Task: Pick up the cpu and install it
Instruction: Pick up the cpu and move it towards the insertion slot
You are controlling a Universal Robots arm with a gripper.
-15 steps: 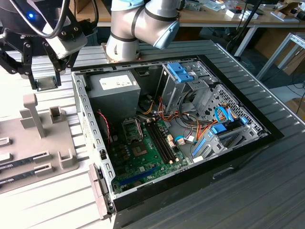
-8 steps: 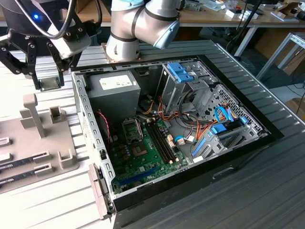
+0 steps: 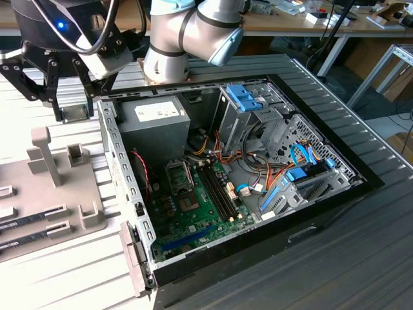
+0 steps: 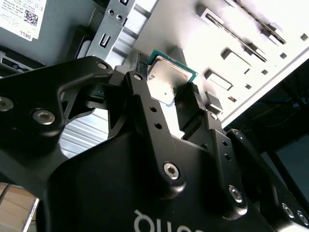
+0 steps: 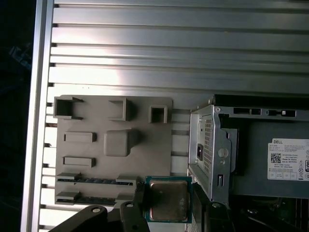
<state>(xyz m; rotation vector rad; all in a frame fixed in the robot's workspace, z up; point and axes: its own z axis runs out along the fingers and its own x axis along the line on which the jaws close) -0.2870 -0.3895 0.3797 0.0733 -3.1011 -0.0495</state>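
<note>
The cpu (image 4: 166,79), a small square chip with a green rim and a dull silver lid, sits clamped between my gripper's (image 4: 167,78) black fingers (image 4: 141,92) in both wrist views. My gripper (image 5: 169,200) is shut on the cpu (image 5: 168,199) and holds it above the ribbed table, between the grey parts tray (image 5: 113,145) and the corner of the open computer case (image 5: 212,145). In the exterior view the gripper (image 3: 64,90) hangs just outside the case's far left corner. The motherboard's (image 3: 206,206) cpu socket (image 3: 179,175) lies inside the case.
A grey power-supply box (image 3: 158,116) fills the case corner nearest the gripper. Drive cages with blue clips (image 3: 248,100) and bundled cables (image 3: 271,181) crowd the exterior view's right side. The parts tray (image 3: 58,187) holds long memory sticks (image 5: 96,181) in its slots.
</note>
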